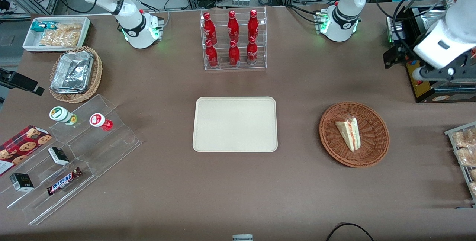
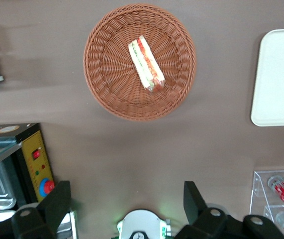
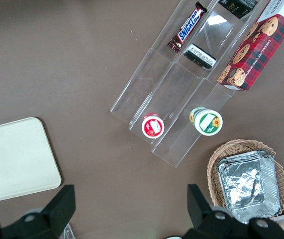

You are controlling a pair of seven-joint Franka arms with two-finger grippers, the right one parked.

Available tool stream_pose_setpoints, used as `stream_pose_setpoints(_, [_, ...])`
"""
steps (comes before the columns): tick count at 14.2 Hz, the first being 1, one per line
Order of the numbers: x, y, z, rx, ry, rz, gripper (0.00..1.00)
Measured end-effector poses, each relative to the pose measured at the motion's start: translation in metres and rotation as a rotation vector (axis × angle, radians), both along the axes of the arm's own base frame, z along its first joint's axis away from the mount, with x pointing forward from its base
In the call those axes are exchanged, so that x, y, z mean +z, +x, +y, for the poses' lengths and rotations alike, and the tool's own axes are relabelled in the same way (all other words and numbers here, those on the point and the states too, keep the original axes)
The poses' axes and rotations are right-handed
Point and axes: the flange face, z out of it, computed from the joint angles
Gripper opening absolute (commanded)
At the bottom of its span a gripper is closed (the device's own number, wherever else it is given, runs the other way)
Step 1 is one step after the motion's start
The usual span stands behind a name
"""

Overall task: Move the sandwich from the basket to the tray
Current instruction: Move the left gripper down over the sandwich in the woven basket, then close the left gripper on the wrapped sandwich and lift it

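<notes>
While the sandwich [image 1: 349, 133] lies on its side near the middle of the basket [image 1: 375, 144], the gripper [image 2: 124, 201] hangs high above the bench toward the working arm's end, fingers spread wide and holding nothing. Well apart sits the tray [image 1: 235, 124], mid-bench.

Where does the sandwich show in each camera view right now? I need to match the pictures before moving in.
Front view: the sandwich lies in the basket, toward the working arm's end of the table.
Left wrist view: the sandwich lies in the basket; the gripper hangs open, high above the table.
Right wrist view: not in it.
Shared landmark: the tray shows in all three.
</notes>
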Motion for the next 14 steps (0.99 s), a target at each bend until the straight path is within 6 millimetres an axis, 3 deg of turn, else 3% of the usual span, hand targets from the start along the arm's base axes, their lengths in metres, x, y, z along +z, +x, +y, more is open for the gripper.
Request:
stream_pose_setpoints(5, [-0.17,0.046,0.02,0.198,-0.008,-0.014,1.0])
stream_pose_setpoints(8, [-0.249,0.064,0.018,0.384,-0.002,-0.005,1.0])
stream_pose_setpoints(11, [-0.294,0.075,0.017,0.497,-0.001,0.012,1.0])
stream_pose_setpoints(14, [-0.308,0.081,0.017,0.561,0.002,0.011,1.0])
